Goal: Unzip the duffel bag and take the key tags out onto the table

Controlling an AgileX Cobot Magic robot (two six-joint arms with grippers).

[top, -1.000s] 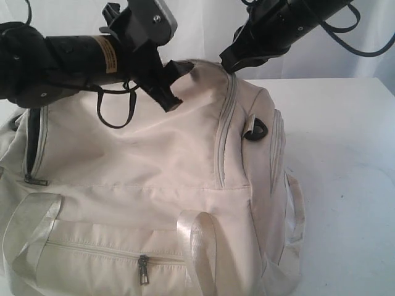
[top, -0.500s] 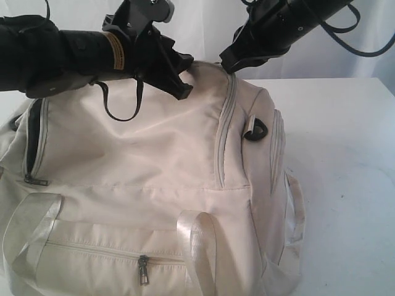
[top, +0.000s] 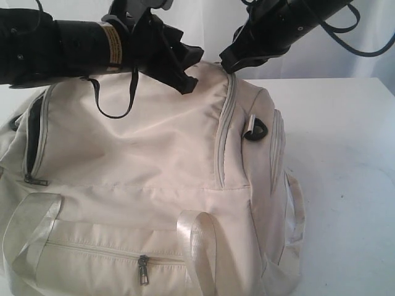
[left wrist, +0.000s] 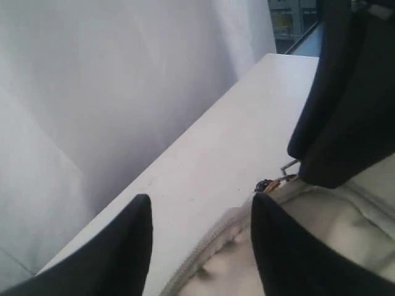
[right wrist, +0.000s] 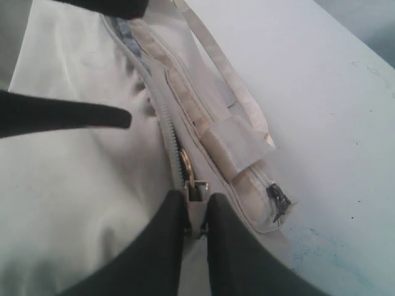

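Note:
The cream duffel bag (top: 154, 179) fills the left and middle of the exterior view, lying on the white table (top: 345, 160). My right gripper (top: 227, 65) sits at the top of the bag's curved main zipper (top: 221, 142). In the right wrist view this gripper (right wrist: 195, 201) is shut on the metal zipper pull (right wrist: 195, 190). My left gripper (top: 187, 84) hovers over the bag's top just left of it. The left wrist view shows that gripper (left wrist: 200, 206) open, with only the bag's zipper edge (left wrist: 203, 256) and table behind the gap. The key tags are hidden.
A black cable loop (top: 114, 105) hangs from the left arm over the bag. A black strap clip (top: 255, 129) sticks out on the bag's right end. Bare table (top: 352, 203) lies to the right; a white curtain (left wrist: 92, 92) stands behind.
My left gripper has swung up and right along the bag's top, closer to the right gripper, and its jaws have narrowed a little. The right gripper has not moved.

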